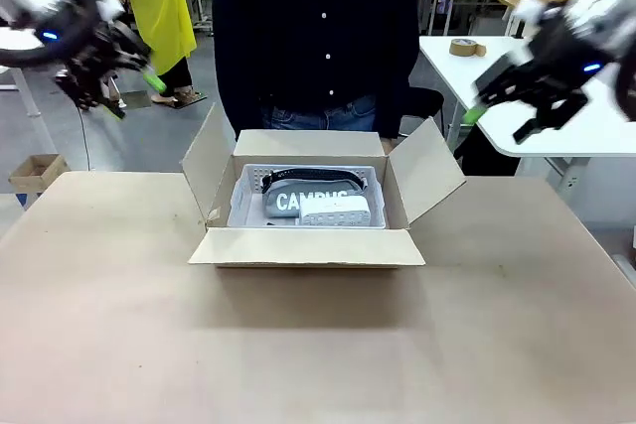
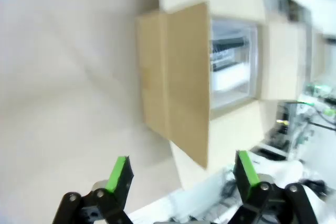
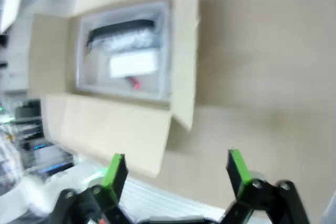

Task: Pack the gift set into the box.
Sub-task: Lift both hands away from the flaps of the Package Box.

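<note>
Tan table [image 1: 318,364], lower frame, bears large brown corrugated box [image 1: 308,247] holding pale perforated basket set [image 1: 243,201]. We judge flaps [image 1: 429,171] light, stiff: grip edges. Left gripper [image 2: 181,174], right gripper [image 3: 176,174] gape empty.

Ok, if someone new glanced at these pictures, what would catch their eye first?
The open brown box at the middle of the table, flaps spread, with the gift set lying inside it, its white CAMPUS lettering plain. Next, the left gripper and right gripper, both open and empty, held high to either side of the box, and a person in a dark shirt standing just behind it.
</note>
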Tool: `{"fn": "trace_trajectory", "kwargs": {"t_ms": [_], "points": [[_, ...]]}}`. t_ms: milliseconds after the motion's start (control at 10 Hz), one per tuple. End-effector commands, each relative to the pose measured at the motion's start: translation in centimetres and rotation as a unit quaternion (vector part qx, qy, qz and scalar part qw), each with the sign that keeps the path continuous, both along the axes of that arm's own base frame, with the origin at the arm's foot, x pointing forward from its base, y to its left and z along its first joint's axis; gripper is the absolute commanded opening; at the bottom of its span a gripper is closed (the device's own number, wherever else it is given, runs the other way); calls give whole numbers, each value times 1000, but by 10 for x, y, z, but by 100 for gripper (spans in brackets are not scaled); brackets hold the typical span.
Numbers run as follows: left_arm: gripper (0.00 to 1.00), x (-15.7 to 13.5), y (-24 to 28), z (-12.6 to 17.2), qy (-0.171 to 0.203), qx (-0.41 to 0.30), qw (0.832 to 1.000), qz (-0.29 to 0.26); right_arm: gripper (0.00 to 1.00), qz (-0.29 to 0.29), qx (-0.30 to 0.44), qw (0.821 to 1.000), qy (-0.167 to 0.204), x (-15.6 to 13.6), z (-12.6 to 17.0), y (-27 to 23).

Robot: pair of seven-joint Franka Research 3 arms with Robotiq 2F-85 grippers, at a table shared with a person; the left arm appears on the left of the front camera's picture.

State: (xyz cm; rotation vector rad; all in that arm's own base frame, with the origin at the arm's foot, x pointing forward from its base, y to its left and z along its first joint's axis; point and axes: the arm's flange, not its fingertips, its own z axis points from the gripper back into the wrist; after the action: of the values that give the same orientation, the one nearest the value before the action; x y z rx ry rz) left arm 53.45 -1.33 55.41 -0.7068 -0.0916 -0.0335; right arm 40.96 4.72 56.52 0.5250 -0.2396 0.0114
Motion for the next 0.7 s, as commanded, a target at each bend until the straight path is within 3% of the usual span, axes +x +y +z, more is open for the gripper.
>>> {"fn": "trace_trajectory", "kwargs": {"t_ms": [0,100,200,300,400,600], "points": [[100,0,67,-55,72,-162,983,-41,100,-38,146,985,82,-20,-16,-73],[100,16,90,-86,100,-296,950,-26,100,-77,222,969,77,-20,-39,-105],[100,37,99,-122,164,-366,916,15,100,-135,285,942,119,-9,-73,-131],[100,55,97,-138,219,-373,900,52,100,-194,288,924,162,6,-102,-134],[100,-7,105,-88,57,-240,969,-18,100,-71,225,968,88,-35,-35,-120],[100,-7,105,-88,57,-240,969,-18,100,-71,225,968,88,-35,-35,-120]]}}
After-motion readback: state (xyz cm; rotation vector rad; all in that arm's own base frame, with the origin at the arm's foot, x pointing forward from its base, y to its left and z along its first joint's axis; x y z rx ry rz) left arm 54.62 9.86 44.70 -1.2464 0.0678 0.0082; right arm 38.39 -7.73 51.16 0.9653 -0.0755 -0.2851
